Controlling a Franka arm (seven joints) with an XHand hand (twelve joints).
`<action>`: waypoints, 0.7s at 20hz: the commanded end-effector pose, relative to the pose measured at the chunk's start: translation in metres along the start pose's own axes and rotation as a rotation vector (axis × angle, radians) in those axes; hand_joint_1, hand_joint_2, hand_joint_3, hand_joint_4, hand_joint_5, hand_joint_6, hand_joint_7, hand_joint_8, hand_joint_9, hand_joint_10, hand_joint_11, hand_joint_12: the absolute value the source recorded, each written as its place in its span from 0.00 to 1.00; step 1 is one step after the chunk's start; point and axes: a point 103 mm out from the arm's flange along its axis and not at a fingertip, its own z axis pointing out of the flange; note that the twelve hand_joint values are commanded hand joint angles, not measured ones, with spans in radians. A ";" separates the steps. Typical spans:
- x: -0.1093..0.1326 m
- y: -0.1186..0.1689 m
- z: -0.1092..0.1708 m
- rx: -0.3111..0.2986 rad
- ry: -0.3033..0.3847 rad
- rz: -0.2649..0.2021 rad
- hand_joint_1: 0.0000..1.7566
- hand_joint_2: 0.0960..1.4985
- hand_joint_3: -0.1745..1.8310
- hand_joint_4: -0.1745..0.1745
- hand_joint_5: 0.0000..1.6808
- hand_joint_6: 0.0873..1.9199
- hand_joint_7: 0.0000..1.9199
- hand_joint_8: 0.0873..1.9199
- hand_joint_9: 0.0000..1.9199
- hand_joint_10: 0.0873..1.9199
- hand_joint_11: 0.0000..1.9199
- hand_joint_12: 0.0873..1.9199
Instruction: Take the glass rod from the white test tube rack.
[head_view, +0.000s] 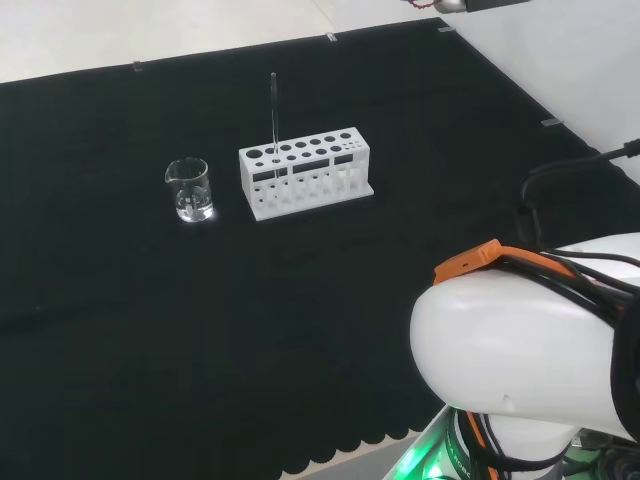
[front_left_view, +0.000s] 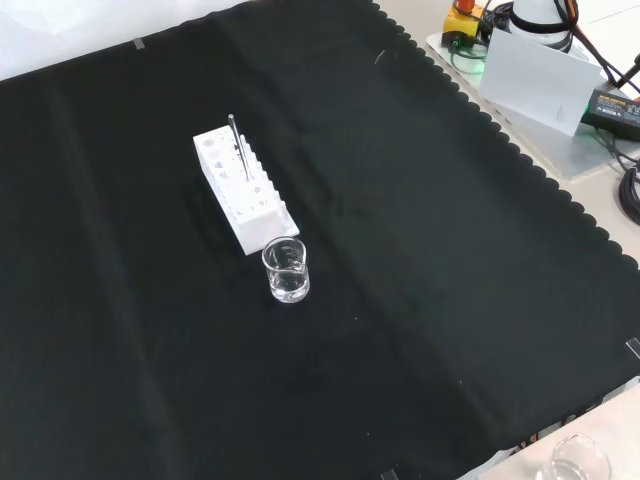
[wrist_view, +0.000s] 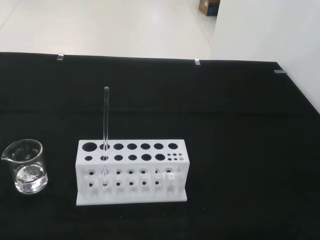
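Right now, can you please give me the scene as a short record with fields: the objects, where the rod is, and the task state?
surface: black cloth
rack: white test tube rack, standing on the cloth
rod: glass rod, upright in a hole near the rack's end closest to the beaker
beaker: small glass beaker, beside the rack, apart from it
task state: rod not yet taken

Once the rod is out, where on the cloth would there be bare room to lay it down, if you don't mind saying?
In the head view, the black cloth lies bare in front of the white test tube rack and to its right. The only crowded spot is the rack's left end, where the upright glass rod stands and the small clear glass beaker sits close by.
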 end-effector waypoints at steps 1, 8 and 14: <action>0.006 0.013 -0.001 0.020 0.001 -0.028 0.23 0.78 0.07 0.25 0.00 0.00 0.05 0.00 0.10 0.00 0.14 0.00; 0.028 0.067 0.008 0.049 0.001 -0.059 0.23 0.78 0.07 0.24 0.00 0.00 0.06 0.00 0.11 0.00 0.14 0.00; 0.041 0.120 0.009 0.047 -0.004 -0.099 0.23 0.80 0.04 0.21 0.06 0.00 0.02 0.13 0.04 0.30 0.01 0.50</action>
